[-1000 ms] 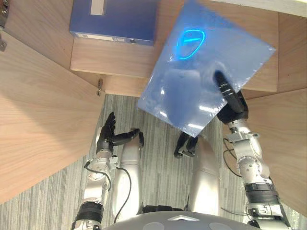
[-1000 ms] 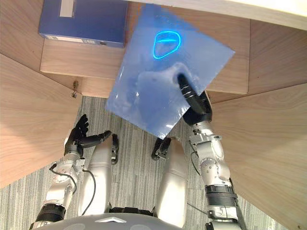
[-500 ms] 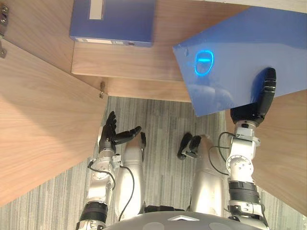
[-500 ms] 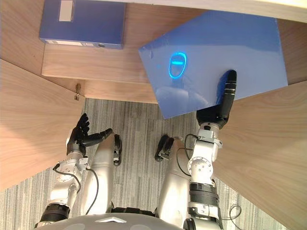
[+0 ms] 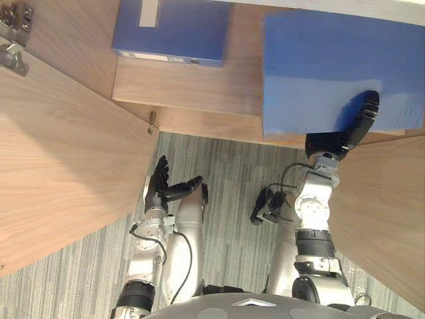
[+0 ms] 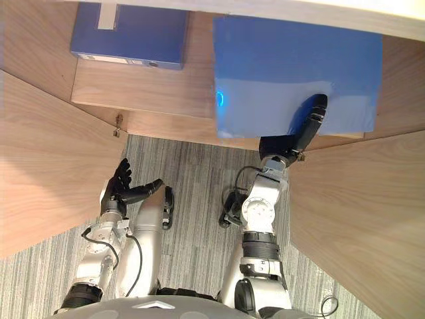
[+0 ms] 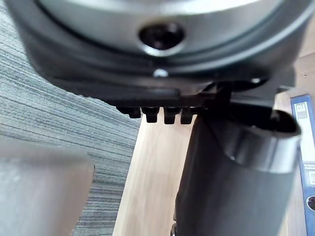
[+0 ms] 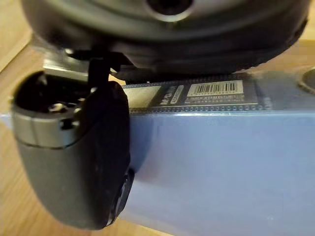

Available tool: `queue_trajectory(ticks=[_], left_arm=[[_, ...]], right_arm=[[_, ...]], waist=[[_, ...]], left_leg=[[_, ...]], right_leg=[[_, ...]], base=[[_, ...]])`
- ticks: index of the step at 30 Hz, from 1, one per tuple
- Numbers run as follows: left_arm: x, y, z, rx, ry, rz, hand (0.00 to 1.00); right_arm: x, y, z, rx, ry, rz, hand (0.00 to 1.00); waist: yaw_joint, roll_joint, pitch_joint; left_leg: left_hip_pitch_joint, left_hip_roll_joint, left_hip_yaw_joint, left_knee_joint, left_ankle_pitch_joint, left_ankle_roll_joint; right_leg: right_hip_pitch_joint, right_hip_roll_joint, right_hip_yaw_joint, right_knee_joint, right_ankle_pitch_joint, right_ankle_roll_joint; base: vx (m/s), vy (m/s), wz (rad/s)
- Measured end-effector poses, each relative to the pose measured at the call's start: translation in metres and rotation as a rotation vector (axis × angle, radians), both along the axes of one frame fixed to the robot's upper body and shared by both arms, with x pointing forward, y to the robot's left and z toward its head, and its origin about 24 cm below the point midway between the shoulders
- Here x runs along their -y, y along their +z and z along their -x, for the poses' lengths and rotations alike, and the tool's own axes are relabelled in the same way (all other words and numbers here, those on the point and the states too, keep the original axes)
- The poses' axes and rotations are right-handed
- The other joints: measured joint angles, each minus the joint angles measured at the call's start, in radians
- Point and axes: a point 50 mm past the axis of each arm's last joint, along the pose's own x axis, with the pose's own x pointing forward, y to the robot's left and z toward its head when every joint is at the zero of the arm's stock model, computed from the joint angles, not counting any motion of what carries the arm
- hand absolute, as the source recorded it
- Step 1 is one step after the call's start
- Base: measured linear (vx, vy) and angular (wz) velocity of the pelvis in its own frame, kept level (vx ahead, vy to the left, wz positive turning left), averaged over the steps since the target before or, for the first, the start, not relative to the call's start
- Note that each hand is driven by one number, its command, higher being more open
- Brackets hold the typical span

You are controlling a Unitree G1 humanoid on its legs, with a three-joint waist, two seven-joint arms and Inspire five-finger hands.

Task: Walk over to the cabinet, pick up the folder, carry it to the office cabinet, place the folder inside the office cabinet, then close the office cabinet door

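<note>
On the cabinet shelf (image 5: pixel 186 86), my right robot hand (image 5: pixel 355 123) pinches the folder (image 5: pixel 319 66); its near edge seems to overhang, so releasing could tip it out.

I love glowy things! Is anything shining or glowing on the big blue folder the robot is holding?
Right eye view: a small bright blue glow sits on the left edge of the folder, and a pale sheen spreads from there toward the right hand. Left eye view: the folder looks deeper blue at the back and paler toward its front edge.
</note>
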Motion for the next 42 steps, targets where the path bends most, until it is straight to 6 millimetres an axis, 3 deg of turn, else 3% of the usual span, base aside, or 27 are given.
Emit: queue_trajectory(ticks=[9,20,31,42], left_arm=[[-0.003,-0.009,0.01,-0.043,0.015,-0.002,1.0],[-0.003,-0.018,0.014,-0.086,0.016,0.004,1.0],[-0.003,-0.019,0.015,-0.089,0.013,0.004,1.0],[-0.005,-0.02,0.016,-0.091,0.029,0.036,1.0]], right_arm=[[0.013,0.022,-0.007,0.068,-0.094,-0.104,0.0],[0.049,0.009,0.002,-0.002,-0.263,-0.206,0.0],[0.072,0.018,0.001,-0.017,-0.279,-0.13,0.0],[0.084,0.056,-0.016,0.022,-0.26,-0.098,0.0]], waist=[[0.006,0.002,-0.001],[0.003,0.016,-0.011],[0.005,0.02,-0.034],[0.005,0.019,-0.035]], left_leg=[[0.0,-0.008,0.001,0.0,0.0,0.0],[-0.001,-0.008,0.0,-0.002,0.0,0.0],[-0.026,-0.008,-0.008,0.008,0.0,0.0],[-0.059,-0.007,-0.01,0.022,0.0,0.0]], right_leg=[[0.001,-0.009,0.001,0.001,-0.002,0.004],[0.001,-0.009,0.0,-0.001,-0.002,0.004],[-0.015,-0.009,-0.007,0.001,-0.001,0.004],[-0.047,-0.009,-0.005,0.015,-0.001,0.004]], base=[[0.0,0.004,0.02],[0.0,0.0,0.0],[0.0,0.0,0.0],[0.0,0.0,0.0]])
